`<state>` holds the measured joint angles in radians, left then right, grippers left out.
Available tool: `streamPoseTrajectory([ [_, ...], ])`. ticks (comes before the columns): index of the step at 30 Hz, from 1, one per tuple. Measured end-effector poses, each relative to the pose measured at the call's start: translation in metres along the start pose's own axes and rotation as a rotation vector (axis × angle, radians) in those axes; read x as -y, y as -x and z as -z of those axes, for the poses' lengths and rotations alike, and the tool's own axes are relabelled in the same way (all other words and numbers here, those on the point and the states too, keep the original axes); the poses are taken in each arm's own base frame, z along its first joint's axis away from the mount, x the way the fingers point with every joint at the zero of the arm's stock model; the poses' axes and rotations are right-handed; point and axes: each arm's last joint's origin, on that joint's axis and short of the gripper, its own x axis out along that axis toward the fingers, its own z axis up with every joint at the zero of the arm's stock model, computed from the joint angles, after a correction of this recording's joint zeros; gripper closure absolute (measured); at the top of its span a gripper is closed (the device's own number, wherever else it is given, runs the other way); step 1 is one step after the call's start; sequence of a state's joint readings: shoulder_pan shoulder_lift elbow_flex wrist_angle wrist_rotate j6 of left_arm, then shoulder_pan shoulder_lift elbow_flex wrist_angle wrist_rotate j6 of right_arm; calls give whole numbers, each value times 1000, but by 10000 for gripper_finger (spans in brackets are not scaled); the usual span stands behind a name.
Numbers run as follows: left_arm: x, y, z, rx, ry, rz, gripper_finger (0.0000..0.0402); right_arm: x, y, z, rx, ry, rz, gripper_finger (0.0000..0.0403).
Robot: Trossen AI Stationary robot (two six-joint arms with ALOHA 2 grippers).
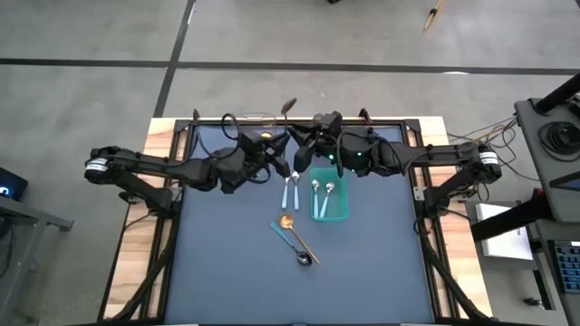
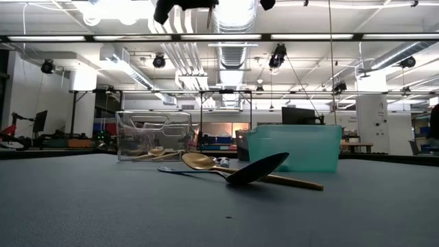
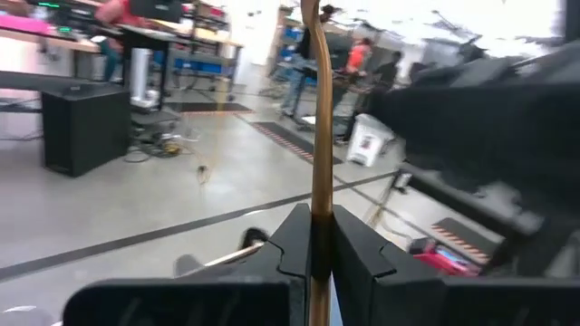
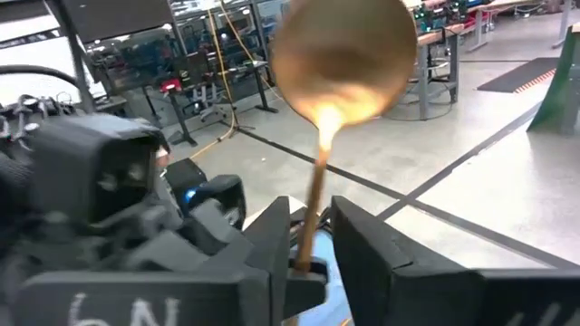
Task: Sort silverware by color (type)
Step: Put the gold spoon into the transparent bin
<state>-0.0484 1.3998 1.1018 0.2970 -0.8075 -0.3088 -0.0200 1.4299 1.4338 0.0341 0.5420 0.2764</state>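
Above the table at twelve o'clock, the left gripper [image 3: 317, 258] clamps a gold spoon [image 4: 340, 63] by its handle; the right gripper [image 4: 313, 240] fingers stand slightly apart around it.

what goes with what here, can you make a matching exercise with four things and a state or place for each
Things:
1. teal bin
2. left gripper
3. dark spoon
4. clear bin

States:
a. holds gold spoons
b. shut on a raised gold spoon
c. holds two silver-bowled spoons
d. lies beside a flat gold spoon on the mat

Pairs: 1-c, 2-b, 3-d, 4-a
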Motion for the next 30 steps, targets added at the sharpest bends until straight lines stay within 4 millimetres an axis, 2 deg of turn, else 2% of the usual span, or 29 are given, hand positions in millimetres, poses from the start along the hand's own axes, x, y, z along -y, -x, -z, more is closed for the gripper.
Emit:
streamPoseTrajectory([
  [7, 2, -2, -26, 3, 35, -13, 395, 5, 4, -7, 10, 60, 15, 286],
  [15, -16, -7, -54, -229, 1, -86, 395, 27, 22, -28, -6, 81, 66, 276],
  [23, -57, -20, -60, -464, 49, -160, 395, 50, 37, -35, -98, 132, 138, 279],
  [30, -104, -39, -49, -583, 165, -261, 395, 63, 37, -33, -154, 163, 186, 285],
])
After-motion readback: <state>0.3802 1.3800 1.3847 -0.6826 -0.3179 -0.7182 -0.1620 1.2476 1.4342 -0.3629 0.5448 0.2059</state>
